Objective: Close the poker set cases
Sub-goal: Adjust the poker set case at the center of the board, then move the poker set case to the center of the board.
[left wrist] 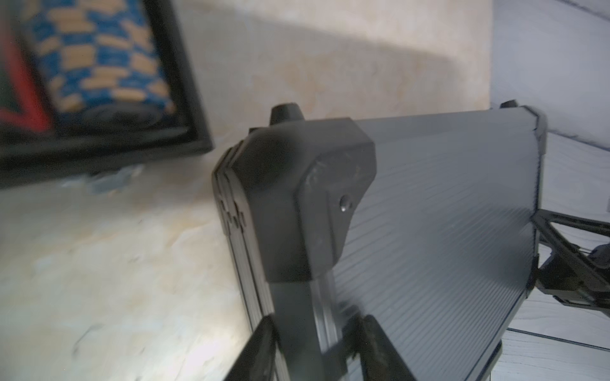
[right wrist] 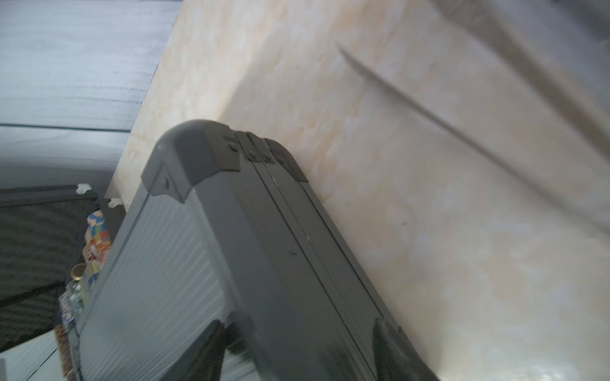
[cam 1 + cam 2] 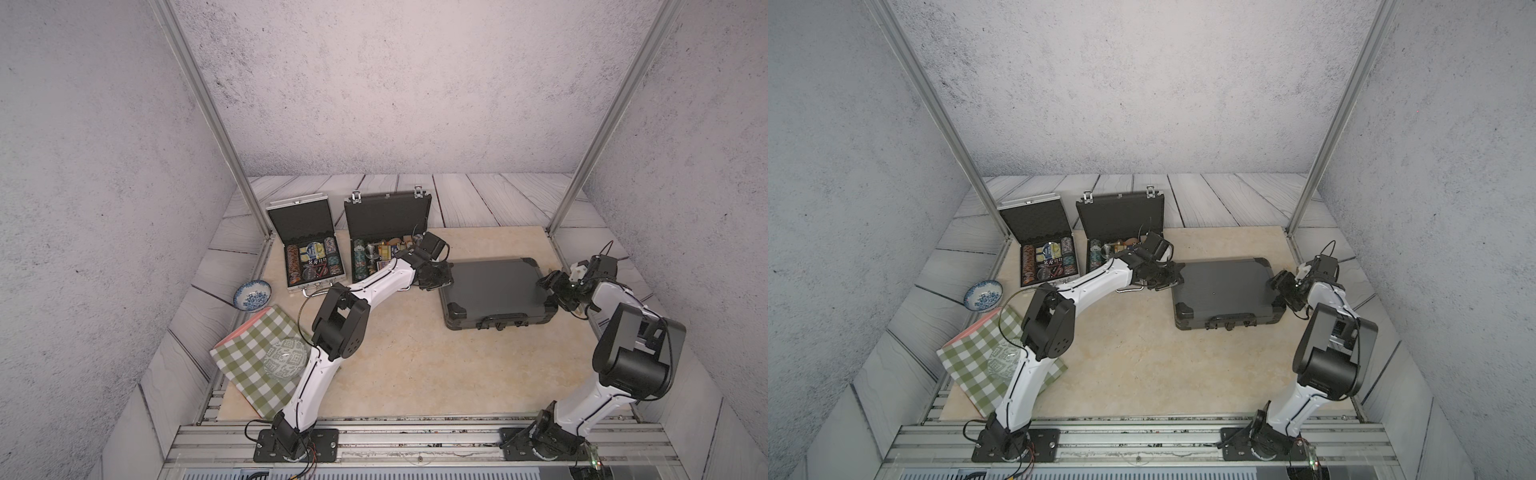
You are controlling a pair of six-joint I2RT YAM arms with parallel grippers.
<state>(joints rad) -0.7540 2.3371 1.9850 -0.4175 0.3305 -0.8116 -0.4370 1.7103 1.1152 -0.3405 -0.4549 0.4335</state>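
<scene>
The beige worktop [image 3: 395, 374] carries a large black case [image 3: 494, 291], shut and lying flat toward its right side. At the back left stand an open black case [image 3: 386, 216] and, just beside it, a smaller open silver case [image 3: 299, 220], both showing chips. The left end effector [image 3: 435, 279] straddles the large case's left edge and the right end effector [image 3: 550, 286] its right edge, jaws apart around the rim. Whether either is clamping it cannot be told. A patterned bowl [image 3: 252, 295] sits beyond the worktop's left edge.

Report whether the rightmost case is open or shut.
Shut: the rightmost case lies flat, lid down on its base. Locked or not: cannot tell.
</scene>
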